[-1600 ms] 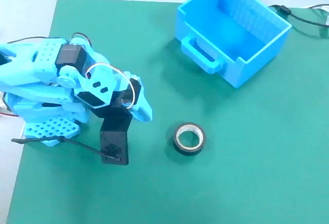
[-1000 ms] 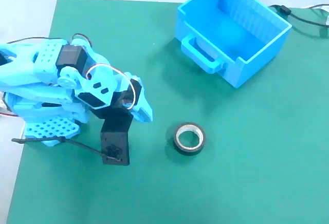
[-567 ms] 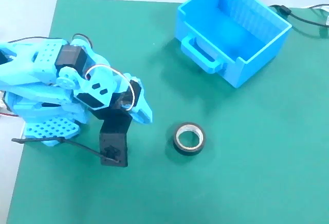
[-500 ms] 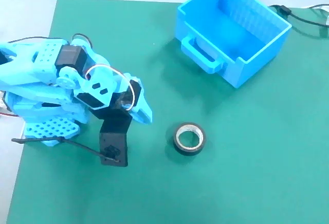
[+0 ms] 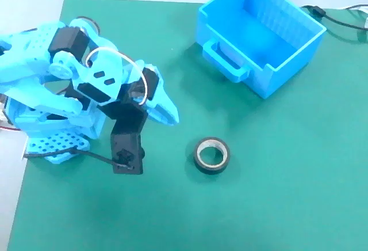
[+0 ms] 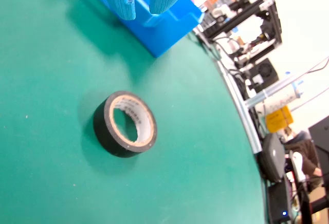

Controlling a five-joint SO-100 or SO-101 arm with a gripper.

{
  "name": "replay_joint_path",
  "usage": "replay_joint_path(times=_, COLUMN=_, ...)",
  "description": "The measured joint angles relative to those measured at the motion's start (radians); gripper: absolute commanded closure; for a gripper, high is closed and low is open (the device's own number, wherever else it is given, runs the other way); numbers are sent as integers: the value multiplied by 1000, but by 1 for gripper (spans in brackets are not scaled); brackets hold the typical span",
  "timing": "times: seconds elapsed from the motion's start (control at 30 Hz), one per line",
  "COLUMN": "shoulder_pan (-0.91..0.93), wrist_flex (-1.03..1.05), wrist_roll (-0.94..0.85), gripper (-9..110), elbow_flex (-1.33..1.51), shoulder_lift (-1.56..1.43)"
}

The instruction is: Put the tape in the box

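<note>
Green matting covers the surface (image 5: 276,205). In the fixed view, the tape (image 5: 211,155) lies flat, hole upward, near the centre, untouched. The blue hand (image 5: 169,116) hovers just beside it at about ten o'clock, empty, its fingers nearly together with a narrow gap in the wrist view. The box (image 5: 259,32) sits well apart, at one o'clock from the tape.

Green mat (image 5: 276,205) on a white table (image 5: 23,3), carrying black tape (image 5: 210,155), flat, well apart from blue box (image 5: 261,32).
</note>
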State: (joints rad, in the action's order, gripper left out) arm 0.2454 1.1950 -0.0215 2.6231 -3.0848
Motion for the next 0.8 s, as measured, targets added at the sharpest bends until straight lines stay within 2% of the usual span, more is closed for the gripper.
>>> replay_joint_path(times=0.43, shoulder_pan=195, wrist_flex=164, wrist_roll=-12, gripper=91, elbow_flex=-491, shoulder_lift=678)
replay_joint_path(times=0.57, shoulder_pan=198, wrist_flex=192, wrist_roll=-60, gripper=86, elbow_flex=-583, shoulder_lift=828)
replay_joint_path(times=0.8, shoulder_pan=84, wrist_flex=270, wrist_roll=-106, gripper=81, elbow_flex=-589, shoulder_lift=862)
